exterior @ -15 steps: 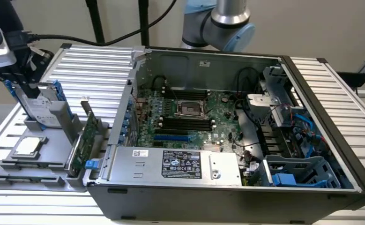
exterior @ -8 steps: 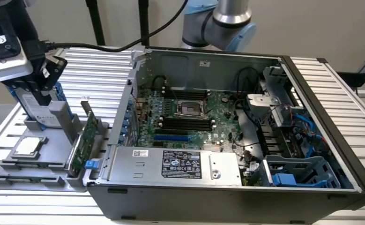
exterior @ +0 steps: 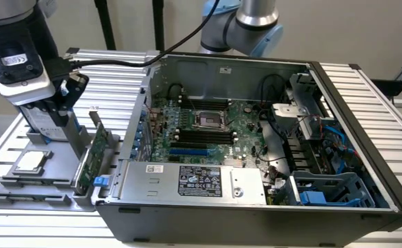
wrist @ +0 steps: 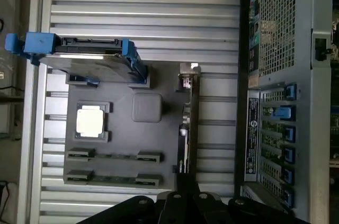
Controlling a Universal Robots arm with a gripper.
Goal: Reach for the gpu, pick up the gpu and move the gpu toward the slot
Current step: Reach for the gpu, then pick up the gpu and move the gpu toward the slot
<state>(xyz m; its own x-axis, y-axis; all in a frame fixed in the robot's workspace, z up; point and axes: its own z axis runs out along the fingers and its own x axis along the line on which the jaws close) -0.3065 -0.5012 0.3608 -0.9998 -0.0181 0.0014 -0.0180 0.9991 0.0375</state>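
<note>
Gpu (exterior: 93,155) upright on the holder tray (exterior: 42,201), between the chip (exterior: 34,161) and the computer case (exterior: 187,227)

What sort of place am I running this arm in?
Probably a robotics lab bench for computer-assembly trials: an open dark grey desktop computer case with its green motherboard exposed sits on a ribbed aluminium table, beside a grey plastic fixture tray holding a thin green circuit-board card.

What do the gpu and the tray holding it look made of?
The gpu: matte green circuit board; its end bracket is shiny silver, likely metal. The tray: uniform matte grey with moulded pockets, probably plastic.
</note>
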